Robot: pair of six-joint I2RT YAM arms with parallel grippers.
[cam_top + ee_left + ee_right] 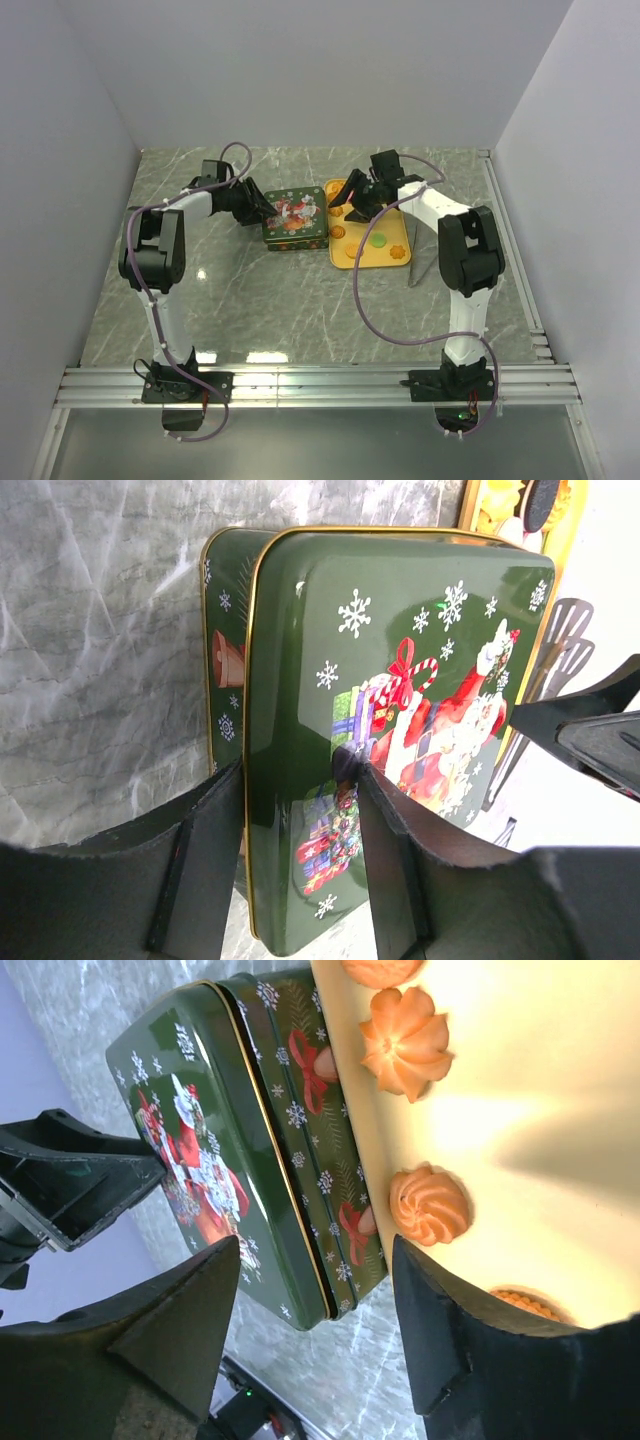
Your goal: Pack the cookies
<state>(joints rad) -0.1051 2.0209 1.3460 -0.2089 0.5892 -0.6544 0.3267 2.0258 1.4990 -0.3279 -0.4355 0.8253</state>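
Observation:
A green Christmas tin [295,220] stands mid-table, its lid [400,660] resting slightly askew on the base [222,660]. My left gripper [262,208] [300,770] is part open around the lid at the tin's left end, one finger on the picture face and the other under the rim. The cookies lie on a yellow tray [385,262] right of the tin: orange flower-shaped ones [405,1040] [428,1205] and a green round one [378,240]. My right gripper [345,203] [317,1250] hovers open over the tin's right edge and the tray's rim, holding nothing.
A grey metal utensil [420,265] lies on the marble tabletop just right of the tray. White walls close in the table on the left, back and right. A metal rail [320,382] runs along the near edge by the arm bases.

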